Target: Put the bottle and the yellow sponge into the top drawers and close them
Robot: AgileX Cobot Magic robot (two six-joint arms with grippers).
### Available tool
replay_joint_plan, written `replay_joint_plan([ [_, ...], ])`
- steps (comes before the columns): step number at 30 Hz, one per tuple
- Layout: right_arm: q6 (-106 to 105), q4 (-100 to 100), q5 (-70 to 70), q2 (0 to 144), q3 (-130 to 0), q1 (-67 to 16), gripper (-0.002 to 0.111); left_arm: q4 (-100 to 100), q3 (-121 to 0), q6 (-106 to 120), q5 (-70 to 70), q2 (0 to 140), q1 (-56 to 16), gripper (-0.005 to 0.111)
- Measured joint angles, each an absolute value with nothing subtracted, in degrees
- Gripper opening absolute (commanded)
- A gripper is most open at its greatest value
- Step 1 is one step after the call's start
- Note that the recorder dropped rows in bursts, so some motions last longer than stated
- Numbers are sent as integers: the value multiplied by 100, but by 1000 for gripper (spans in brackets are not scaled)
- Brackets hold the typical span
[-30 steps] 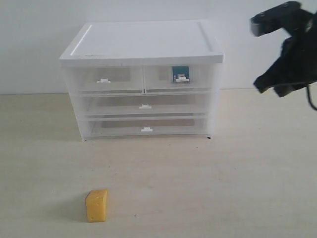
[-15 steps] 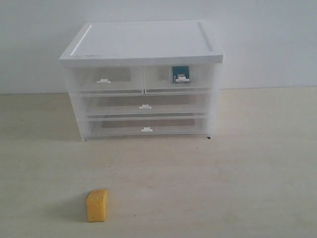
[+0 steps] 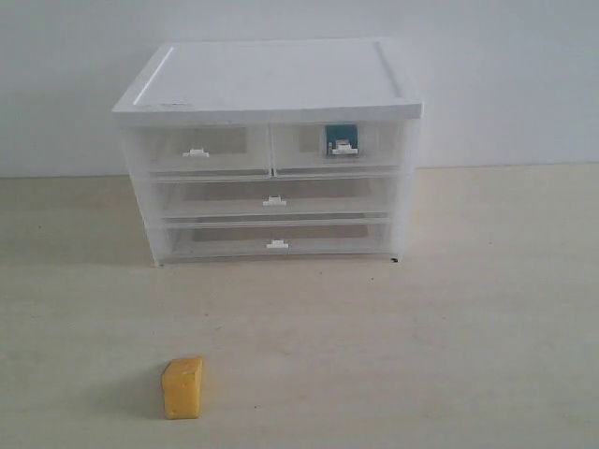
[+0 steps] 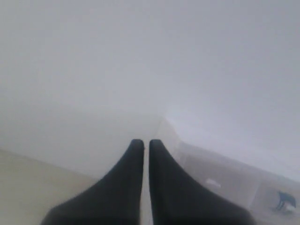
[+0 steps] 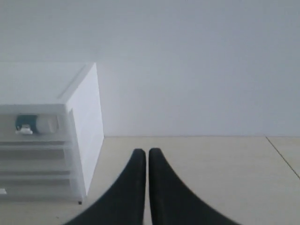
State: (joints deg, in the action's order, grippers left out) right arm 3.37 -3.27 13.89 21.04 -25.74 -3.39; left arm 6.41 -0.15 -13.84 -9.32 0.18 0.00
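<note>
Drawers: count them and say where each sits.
4. Top row: left drawer and right drawer side by side, the right holding the bottle. Below: one full-width middle drawer, then the bottom drawer. None seems hidden.

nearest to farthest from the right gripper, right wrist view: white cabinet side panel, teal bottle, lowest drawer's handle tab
1. white cabinet side panel, facing the right gripper
2. teal white-capped bottle, in the top drawer
3. white handle tab, lowest drawer

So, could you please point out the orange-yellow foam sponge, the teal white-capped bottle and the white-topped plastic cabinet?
Orange-yellow foam sponge (image 3: 183,386), exterior view, front face.
Teal white-capped bottle (image 3: 343,137), exterior view, teal body.
White-topped plastic cabinet (image 3: 271,75), exterior view, bare top panel.
</note>
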Motion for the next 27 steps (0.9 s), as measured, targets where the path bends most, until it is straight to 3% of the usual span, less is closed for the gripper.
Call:
replay_joint_plan([
  [12,453,42,921,622,-1727,-339,0,283,-363,-2176,-1824,166,0,4],
  [27,206,63,369,622,-724,-339,0,-2089,-2578,-2959,-1277,3822,-63,4],
])
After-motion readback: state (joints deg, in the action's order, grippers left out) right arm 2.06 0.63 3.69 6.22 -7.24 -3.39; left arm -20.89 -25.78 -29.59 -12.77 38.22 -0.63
